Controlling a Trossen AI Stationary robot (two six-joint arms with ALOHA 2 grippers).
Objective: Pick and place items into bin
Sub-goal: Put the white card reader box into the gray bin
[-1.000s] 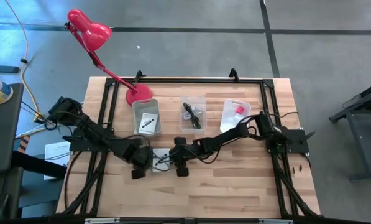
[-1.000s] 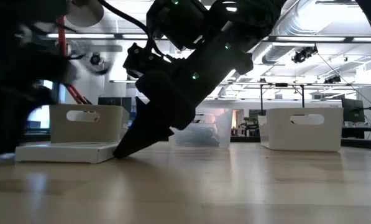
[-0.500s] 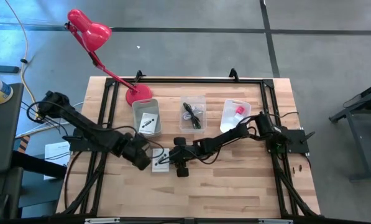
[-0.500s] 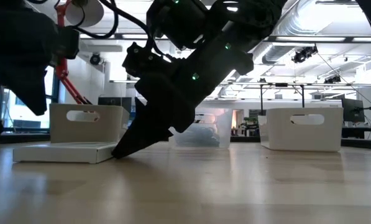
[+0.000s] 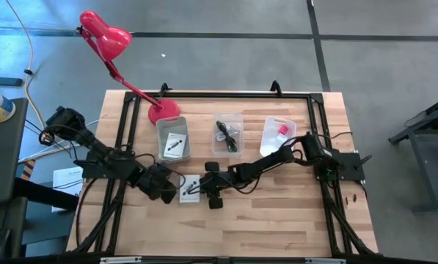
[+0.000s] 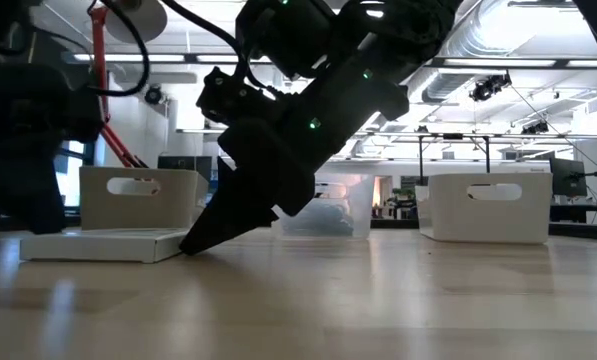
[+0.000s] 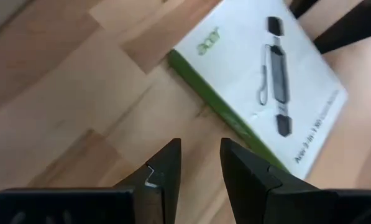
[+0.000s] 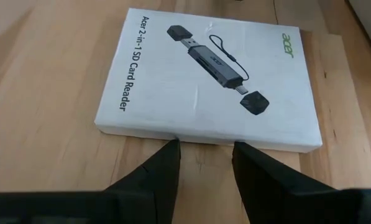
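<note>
a white card reader box (image 8: 207,78) is lying flat on the wooden bench (image 5: 277,220), near the front middle, just in front of the left grey bin (image 5: 173,139). the right end effector (image 8: 204,158) is reaching in low from the right, its two fingers spread apart and sitting at the box's near edge, one on either side of a short stretch of that edge, not clamped on anything. in the low view the right arm's dark body is slanting down with its tip at the box's corner. the left end effector (image 7: 197,165) is hovering just beside the box's green-edged side, fingers parted with bare wood between them, holding nothing. behind the box, three bins are standing in a row: the left one is holding another white card (image 5: 176,144), the clear middle bin (image 5: 228,133) a black cable (image 5: 228,136), and the right white bin (image 5: 279,133) a tiny pink cube (image 5: 283,130). a red desk lamp (image 5: 105,37) is standing at the bench's back left corner.
</note>
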